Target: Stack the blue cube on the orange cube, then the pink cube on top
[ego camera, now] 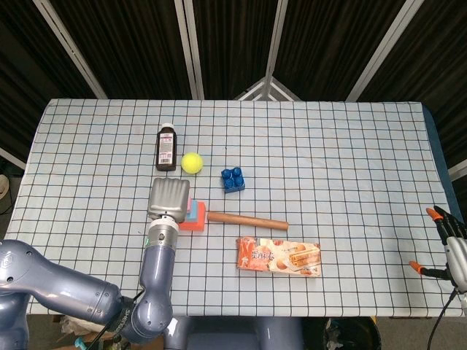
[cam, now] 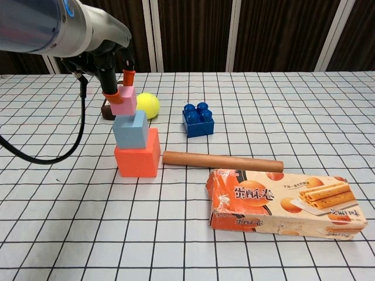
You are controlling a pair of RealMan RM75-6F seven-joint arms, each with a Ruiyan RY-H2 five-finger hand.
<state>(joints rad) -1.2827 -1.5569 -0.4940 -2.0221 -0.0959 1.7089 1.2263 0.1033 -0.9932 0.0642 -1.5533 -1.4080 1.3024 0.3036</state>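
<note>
The last step is in hand: the left hand (cam: 117,82) pinches the small pink cube (cam: 124,101) in its orange-tipped fingers, just above the light-blue cube (cam: 130,129) that sits on the larger orange cube (cam: 137,157). Contact between pink and blue cannot be told. The next move seems to call for settling it squarely, then releasing; the right hand (ego camera: 450,244), well right of the orange cube, holds nothing with fingers spread.

The left robot hand (cam: 120,88) holds the small pink cube (cam: 124,102) atop the light blue cube (cam: 130,129), which sits on the larger orange cube (cam: 137,157); the long wooden dowel (cam: 222,161) lies just right, the yellow tennis ball (cam: 146,105) behind
</note>
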